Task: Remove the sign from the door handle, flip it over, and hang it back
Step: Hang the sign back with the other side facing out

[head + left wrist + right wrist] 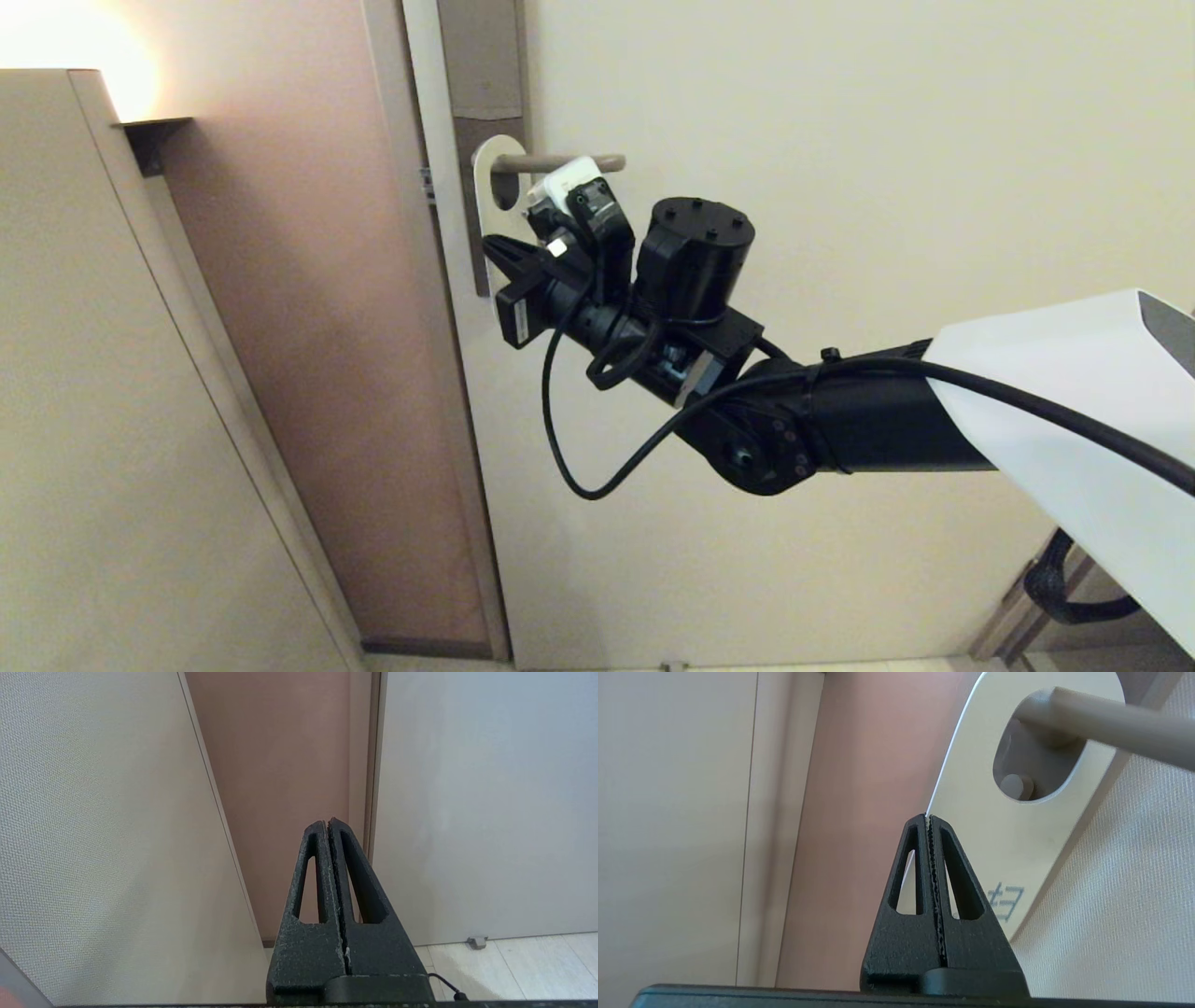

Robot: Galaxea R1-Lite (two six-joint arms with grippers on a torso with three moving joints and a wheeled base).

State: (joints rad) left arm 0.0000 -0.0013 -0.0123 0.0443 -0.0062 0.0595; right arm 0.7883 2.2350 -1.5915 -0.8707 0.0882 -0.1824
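One sign [487, 191], white face out, hangs by its single oval hole on one door handle [560, 163], which sticks out of one brown backplate [483, 61] near the door's [840, 140] left edge. One door is in view. Two grippers: the right gripper [927, 818], fingers pressed together at the sign's edge, and the left gripper [327, 823], likewise closed, low by the wall. One small doorstop [477, 941] sits at the door's bottom edge on the floor
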